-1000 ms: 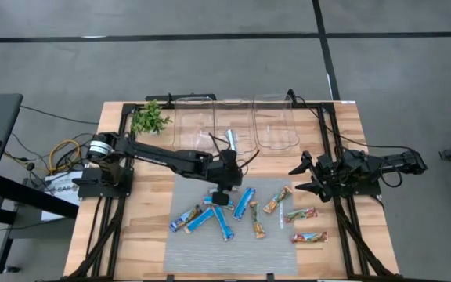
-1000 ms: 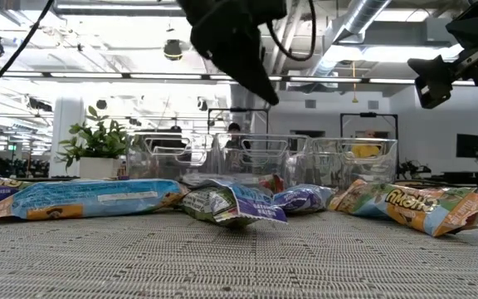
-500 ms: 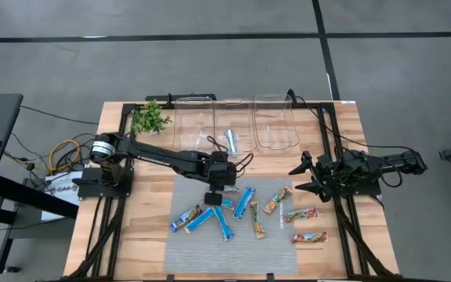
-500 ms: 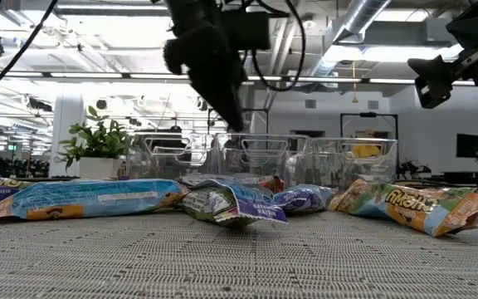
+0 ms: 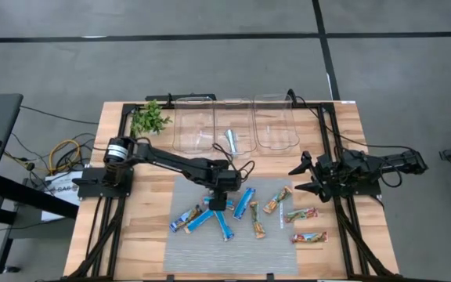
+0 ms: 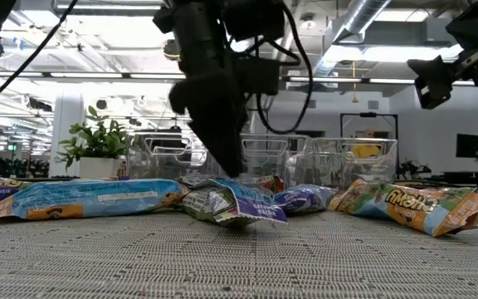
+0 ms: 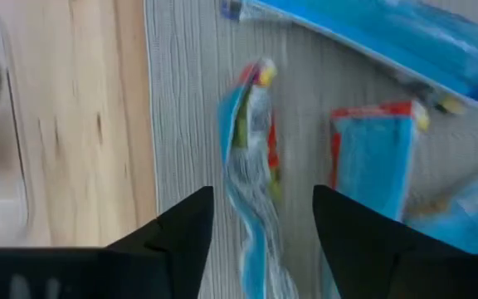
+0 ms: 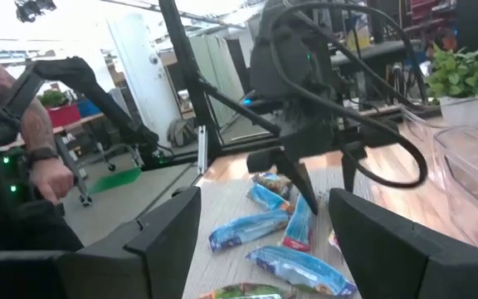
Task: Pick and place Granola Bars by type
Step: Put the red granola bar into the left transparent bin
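Covering the wooden table (image 5: 147,227), a grey mat (image 5: 233,247) lies beneath open, empty jaws.

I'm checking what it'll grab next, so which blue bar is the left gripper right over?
The blue bar at the mat's back edge, lying lengthwise between the open fingers of the left gripper; the other blue bars lie off to its sides.

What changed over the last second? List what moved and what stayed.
The left gripper came back from the clear plastic bins and dropped over the grey woven mat, fingers open astride a blue foil-wrapped granola bar. Nothing gripped yet. The right gripper, the bars and the blue bar in the middle bin stayed put.
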Available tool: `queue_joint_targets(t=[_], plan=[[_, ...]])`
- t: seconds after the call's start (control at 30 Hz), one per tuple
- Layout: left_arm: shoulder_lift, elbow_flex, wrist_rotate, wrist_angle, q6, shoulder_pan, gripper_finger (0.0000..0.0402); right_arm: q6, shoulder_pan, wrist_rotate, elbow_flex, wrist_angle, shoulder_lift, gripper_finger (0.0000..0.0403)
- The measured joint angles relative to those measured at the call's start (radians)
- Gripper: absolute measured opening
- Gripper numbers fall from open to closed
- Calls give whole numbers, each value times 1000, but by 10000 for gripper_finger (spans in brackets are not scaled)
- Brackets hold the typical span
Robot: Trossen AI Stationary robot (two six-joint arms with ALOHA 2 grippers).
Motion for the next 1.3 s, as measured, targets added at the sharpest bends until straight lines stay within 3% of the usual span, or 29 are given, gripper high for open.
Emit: queue_joint_targets(t=[0.23,0.37,0.8,1.03,1.3], plan=[[46,0,-1,4,0,0,214,0,0,0,0,0,8,260],[46,0,-35,5,3,0,196,0,0,0,0,-2,8,260],[46,0,-29,-7,32,3,13,0,0,0,0,-1,8,260],[46,25,-28,-7,4,3,26,0,0,0,0,-1,8,260],[44,229,-27,4,-4,12,6,0,0,0,0,-1,8,260]])
